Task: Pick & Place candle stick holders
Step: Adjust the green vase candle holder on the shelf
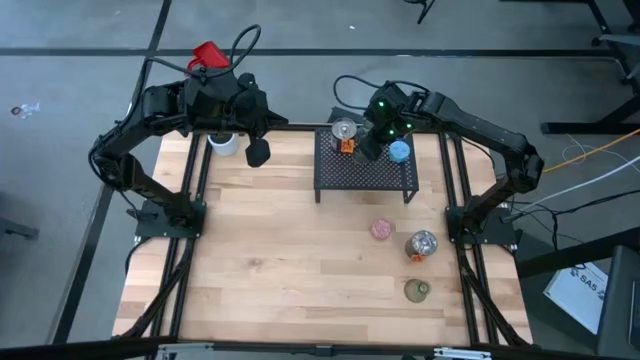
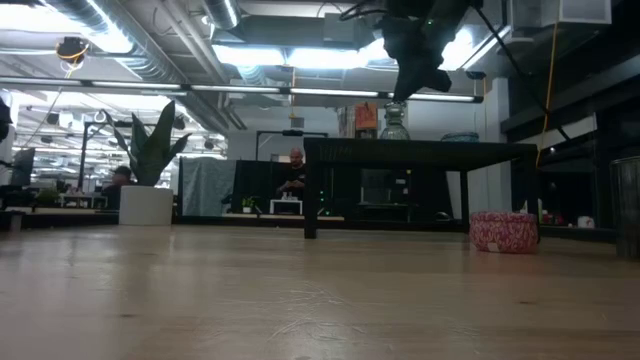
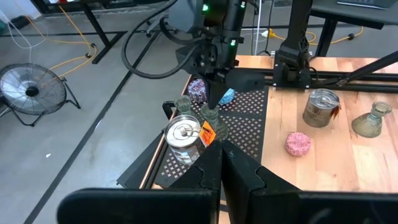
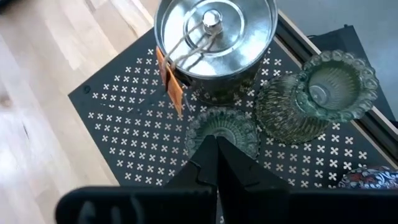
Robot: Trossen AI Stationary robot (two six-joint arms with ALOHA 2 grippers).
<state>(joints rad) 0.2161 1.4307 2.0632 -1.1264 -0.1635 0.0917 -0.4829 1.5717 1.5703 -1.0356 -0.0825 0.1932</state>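
On the near desk (image 1: 300, 250) an olive holder (image 1: 417, 290), silvery holder (image 1: 422, 243) and pink holder (image 1: 381, 230) wait; farther, the right end effector (image 1: 372, 148) hovers closed and empty over the rack (image 1: 365, 172), so it must open for its next pick; the left end effector (image 1: 258, 152) idles closed

Even overhead light in the high view, table (image 1: 300, 250) evenly lit with soft short shadows under the black mesh rack (image 1: 365, 170), no glare. Low view is dim and backlit: bright ceiling strip lights (image 2: 290, 55) blow out, the rack and the arm above it read as near silhouettes, the tabletop foreground is soft and out of focus, and the pink holder (image 2: 503, 231) is the only well-lit colour. Wrist views are bright and fairly sharp, with specular glare on the silvery holder (image 4: 214, 37), own fingers blurred dark at the near edge, mild wide-angle bending at edges.
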